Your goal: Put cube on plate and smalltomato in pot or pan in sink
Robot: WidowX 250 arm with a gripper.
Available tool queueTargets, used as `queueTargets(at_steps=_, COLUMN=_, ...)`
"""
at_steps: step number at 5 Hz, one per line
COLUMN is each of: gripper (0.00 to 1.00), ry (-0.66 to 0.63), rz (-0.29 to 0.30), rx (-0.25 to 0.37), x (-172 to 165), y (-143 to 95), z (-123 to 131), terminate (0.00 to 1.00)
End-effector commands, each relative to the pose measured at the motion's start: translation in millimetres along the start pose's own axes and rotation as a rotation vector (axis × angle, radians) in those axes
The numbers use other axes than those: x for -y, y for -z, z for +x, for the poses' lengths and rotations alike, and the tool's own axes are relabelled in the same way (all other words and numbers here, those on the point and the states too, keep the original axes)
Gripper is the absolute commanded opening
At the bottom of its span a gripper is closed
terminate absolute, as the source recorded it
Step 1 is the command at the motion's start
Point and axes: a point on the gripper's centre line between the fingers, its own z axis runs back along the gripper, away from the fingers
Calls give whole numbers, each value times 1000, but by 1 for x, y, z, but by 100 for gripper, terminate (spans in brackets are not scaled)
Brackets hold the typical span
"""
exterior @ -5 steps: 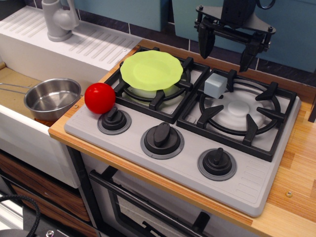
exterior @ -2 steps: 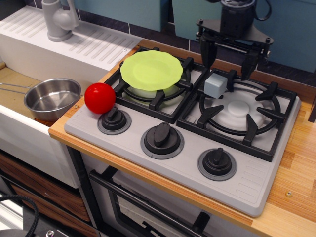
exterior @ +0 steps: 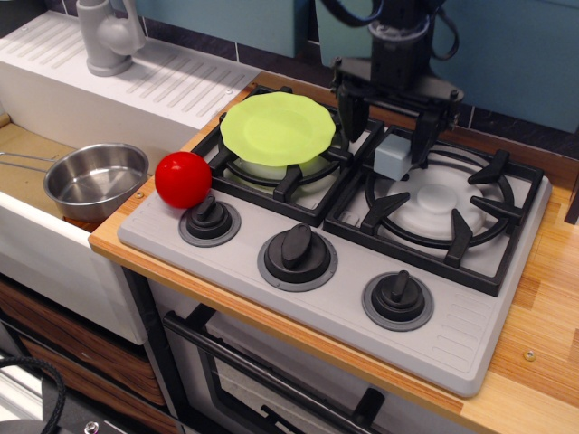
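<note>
The pale grey-blue cube (exterior: pixel 393 156) sits on the grate between the two back burners. My gripper (exterior: pixel 387 131) is open, its two black fingers straddling the cube from just above and behind it. The lime-green plate (exterior: pixel 277 128) rests on the left burner, left of the cube. The glossy red smalltomato (exterior: pixel 183 179) sits at the stove's front-left corner. The steel pan (exterior: pixel 95 180) with its thin handle lies in the sink (exterior: pixel 36 244) at the left.
The grey tap (exterior: pixel 107 36) stands on the ribbed white drainboard (exterior: pixel 172 81) at back left. Three stove knobs (exterior: pixel 297 246) line the front of the grey hob. Black burner grates (exterior: pixel 452 203) rise around the cube. Wooden counter (exterior: pixel 543 298) lies to the right.
My gripper has moved down, from above the right burner's back edge to around the cube, staying open. Nothing else has moved.
</note>
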Motion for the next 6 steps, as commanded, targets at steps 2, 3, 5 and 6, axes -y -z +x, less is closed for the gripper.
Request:
queueTargets(at_steps=2, gripper=0, ry=-23, rz=3, rx=57, x=5, y=-8, z=5, terminate=0)
queueTargets(at_steps=3, gripper=0, ry=-25, rz=5, rx=60, x=7, y=-8, z=5, terminate=0)
queueTargets(at_steps=5, gripper=0, ry=-44, rz=23, rx=10, x=14, y=-35, z=8, terminate=0)
queueTargets(at_steps=6, gripper=0, ry=-40, rz=26, rx=-9, x=12, y=-47, z=9, terminate=0)
